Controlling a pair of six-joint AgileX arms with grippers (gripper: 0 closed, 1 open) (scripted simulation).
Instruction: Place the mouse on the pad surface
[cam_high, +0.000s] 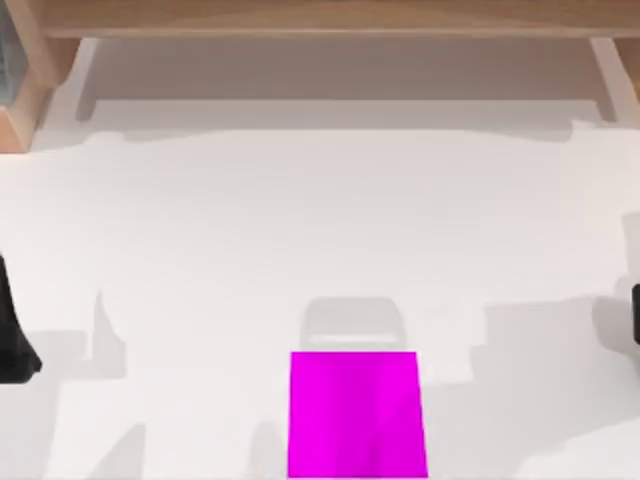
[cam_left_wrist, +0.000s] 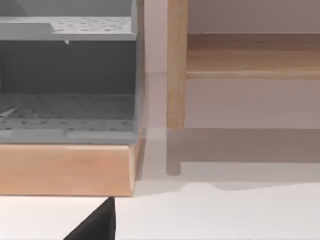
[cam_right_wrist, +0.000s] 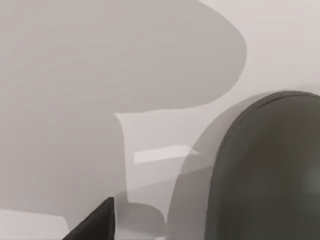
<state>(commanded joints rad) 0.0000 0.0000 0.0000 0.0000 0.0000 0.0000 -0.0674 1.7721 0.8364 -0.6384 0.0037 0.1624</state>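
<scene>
Well left of the pad (cam_high: 355, 415), the left gripper (cam_high: 14, 335) sits at the table (cam_high: 300, 220) edge; the right gripper (cam_high: 636, 312) sits well right of the pad. The mouse (cam_right_wrist: 272, 175) looms close in the right wrist view, off the pad. Whether either gripper is wide, narrow or holding anything, I cannot tell

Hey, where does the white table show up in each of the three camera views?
Top view: the table spreads across the middle, below the wooden frame and under the pad.
Left wrist view: the table is the white surface in front of the wooden frame.
Right wrist view: the table, partly shadowed, lies behind the rounded grey mouse.
Shared landmark: the wooden frame, in the top and left wrist views.
</scene>
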